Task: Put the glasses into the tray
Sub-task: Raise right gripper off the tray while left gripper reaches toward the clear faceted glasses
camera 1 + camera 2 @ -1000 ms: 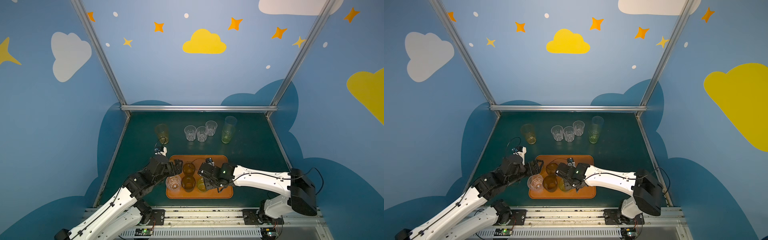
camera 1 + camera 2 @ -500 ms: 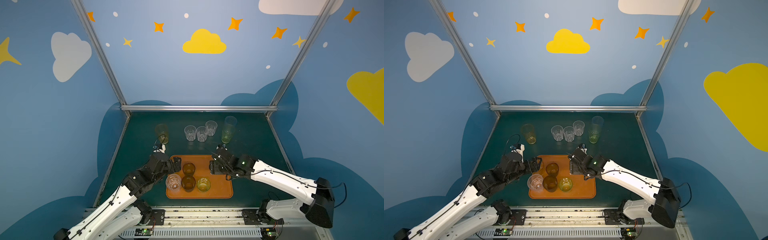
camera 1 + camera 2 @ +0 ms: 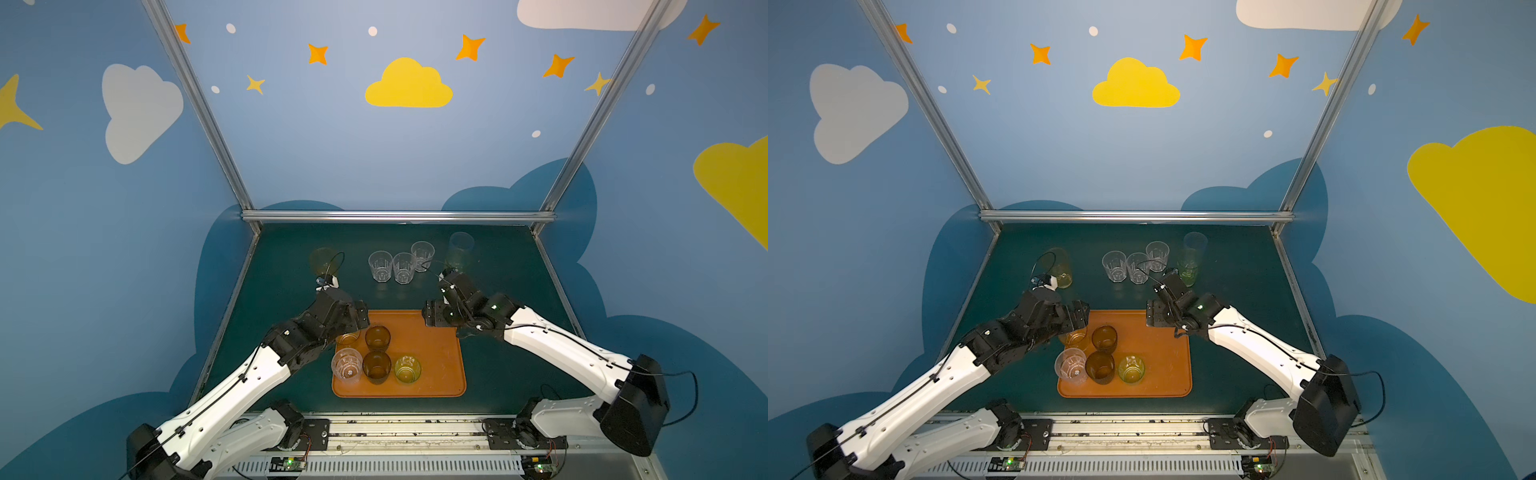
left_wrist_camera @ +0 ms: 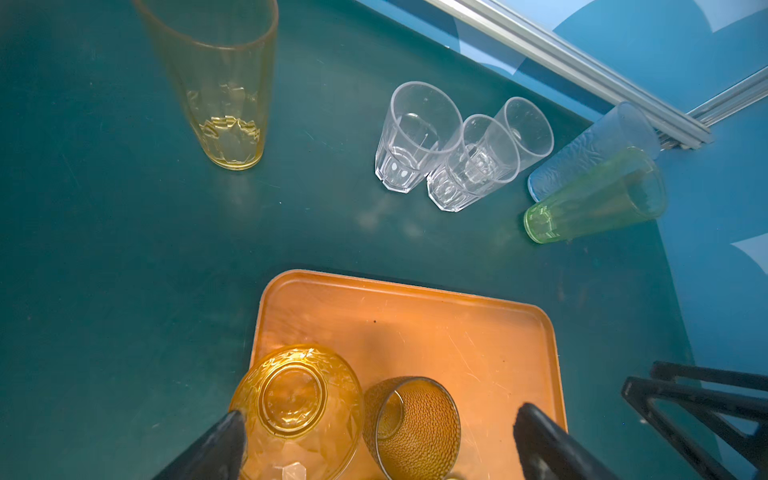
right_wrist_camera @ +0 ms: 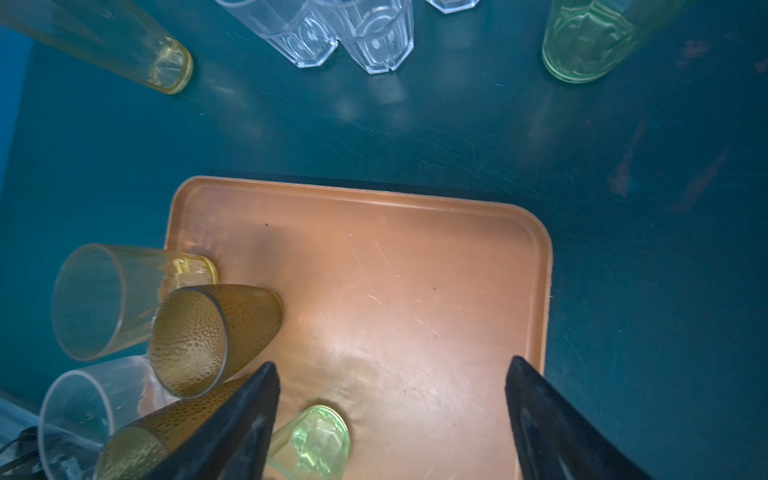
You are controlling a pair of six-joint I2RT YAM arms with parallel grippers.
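Note:
The orange-brown tray (image 3: 436,361) (image 3: 1165,353) holds several short glasses: an amber one (image 4: 295,399), two dark brown ones (image 3: 377,337) (image 3: 376,366), a clear one (image 3: 347,365) and a yellow-green one (image 3: 407,368) (image 5: 316,440). My left gripper (image 3: 358,316) (image 4: 380,428) hangs open above the tray's far left corner, its jaws straddling the amber glass and a brown one (image 4: 415,419). Over the tray's far right part, my right gripper (image 3: 432,319) (image 5: 390,382) is open and empty. On the mat behind stand a tall amber glass (image 3: 324,261), three clear faceted ones (image 3: 380,266) and a tall green one (image 4: 594,199).
A tall light-blue glass (image 3: 461,245) stands right behind the green one, near the back rail (image 3: 399,216). The tray's right end (image 5: 415,291) is bare. Blue walls close in the dark green mat (image 3: 291,316) on three sides.
My right gripper opened, let go of the yellow-green glass in the tray and drew back towards the tray's far right corner. The left gripper shifted slightly towards the back.

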